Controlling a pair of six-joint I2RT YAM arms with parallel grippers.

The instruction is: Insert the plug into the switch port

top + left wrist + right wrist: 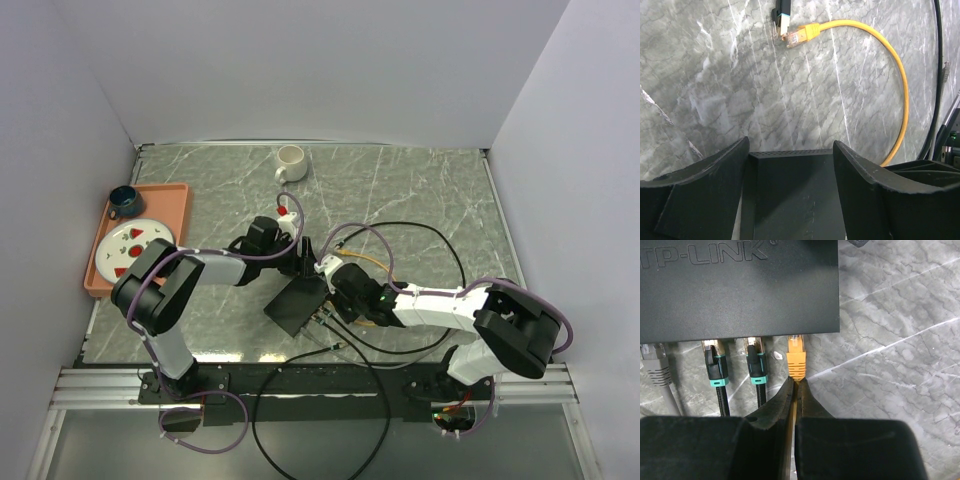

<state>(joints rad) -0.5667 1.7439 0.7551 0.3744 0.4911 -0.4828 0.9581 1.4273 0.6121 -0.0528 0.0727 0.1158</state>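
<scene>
The right gripper is closed on the yellow cable directly behind the orange plug. The plug's tip meets the near edge of the black switch; the switch port itself is hidden, and full seating cannot be confirmed. Two black plugs and a grey plug sit alongside. The left gripper has its fingers spread, flanking the switch's end nearest the orange plug; contact cannot be determined.

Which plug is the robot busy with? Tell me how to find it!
Find the flat black box on the marble table. Four plugs line one edge; go to the end one, where the right gripper pinches. It is the only orange plug: the others are two black-and-teal plugs and one grey plug.
</scene>
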